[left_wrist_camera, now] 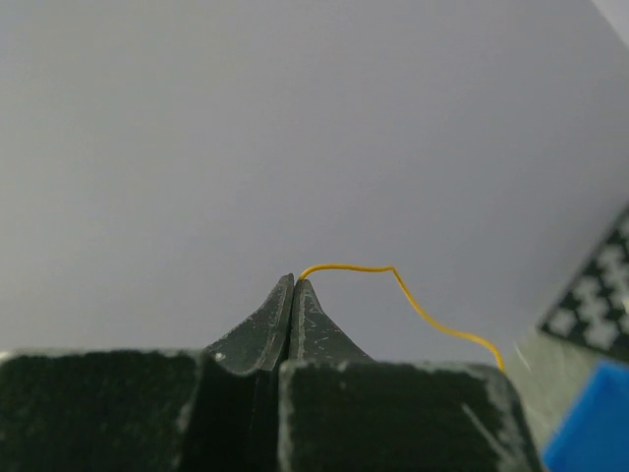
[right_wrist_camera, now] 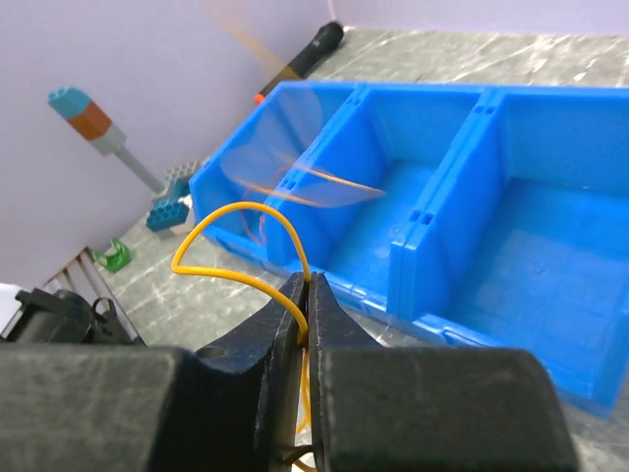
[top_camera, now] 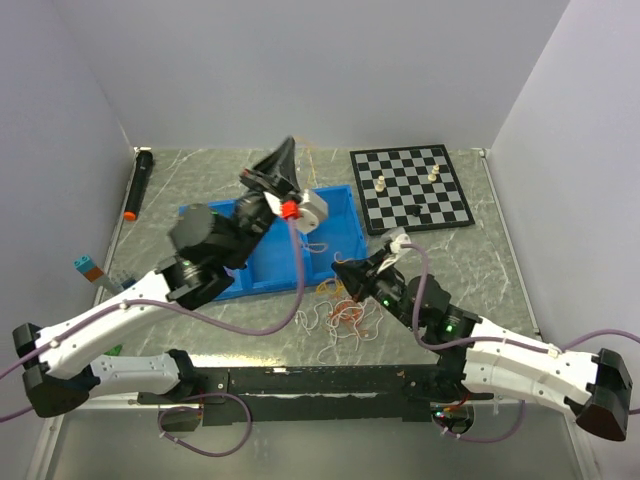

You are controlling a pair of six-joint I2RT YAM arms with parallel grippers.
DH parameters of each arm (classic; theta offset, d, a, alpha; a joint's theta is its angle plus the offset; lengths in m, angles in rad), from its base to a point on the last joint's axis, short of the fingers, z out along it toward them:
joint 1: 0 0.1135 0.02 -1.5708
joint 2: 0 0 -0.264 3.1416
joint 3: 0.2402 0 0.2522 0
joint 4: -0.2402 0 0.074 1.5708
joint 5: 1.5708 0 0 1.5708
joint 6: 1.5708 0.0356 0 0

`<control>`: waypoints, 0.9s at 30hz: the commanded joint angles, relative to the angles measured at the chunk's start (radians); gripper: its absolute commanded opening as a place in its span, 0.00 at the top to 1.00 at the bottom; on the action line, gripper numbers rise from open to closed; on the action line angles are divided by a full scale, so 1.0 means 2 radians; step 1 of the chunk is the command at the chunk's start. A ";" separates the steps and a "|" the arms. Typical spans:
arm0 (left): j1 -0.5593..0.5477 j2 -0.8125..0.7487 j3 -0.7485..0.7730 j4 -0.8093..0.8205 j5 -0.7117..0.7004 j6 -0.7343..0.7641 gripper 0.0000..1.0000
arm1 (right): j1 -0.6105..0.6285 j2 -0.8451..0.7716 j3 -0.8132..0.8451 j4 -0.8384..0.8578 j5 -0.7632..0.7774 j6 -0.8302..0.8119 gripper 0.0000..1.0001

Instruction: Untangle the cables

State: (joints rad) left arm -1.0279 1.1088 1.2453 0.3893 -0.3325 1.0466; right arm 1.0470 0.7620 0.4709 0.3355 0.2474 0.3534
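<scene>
A loose pile of thin orange, red and white cables (top_camera: 345, 315) lies on the table in front of the blue bin. My left gripper (top_camera: 287, 152) is raised high above the bin and shut on the end of one orange cable (left_wrist_camera: 393, 275), which trails down to the right. My right gripper (top_camera: 345, 270) is raised above the table, shut on an orange cable that loops (right_wrist_camera: 226, 211) out of its jaws. A blurred orange strand (right_wrist_camera: 295, 182) hangs in front of the bin.
A blue three-compartment bin (top_camera: 340, 235) stands mid-table and also shows in the right wrist view (right_wrist_camera: 442, 197). A chessboard (top_camera: 410, 185) with three pieces lies at the back right. A black marker (top_camera: 138, 185) lies at the far left. Toy bricks (right_wrist_camera: 167, 211) and a teal-orange tool (right_wrist_camera: 88, 113) sit at the left.
</scene>
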 commanded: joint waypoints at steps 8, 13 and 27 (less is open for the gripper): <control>0.073 -0.005 -0.079 0.002 -0.026 -0.104 0.99 | 0.003 -0.092 -0.005 -0.053 0.065 0.008 0.90; 0.084 0.004 -0.062 0.036 -0.032 -0.114 0.99 | 0.003 -0.103 -0.016 -0.065 0.077 0.014 0.91; 0.116 -0.021 -0.198 -0.087 -0.005 -0.160 0.99 | 0.003 -0.098 -0.011 -0.073 0.077 0.025 0.93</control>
State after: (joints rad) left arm -0.8234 1.0843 0.9722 0.3138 -0.3683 0.7597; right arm 1.0473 0.5877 0.4374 0.1829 0.3813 0.3935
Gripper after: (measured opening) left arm 0.015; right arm 0.081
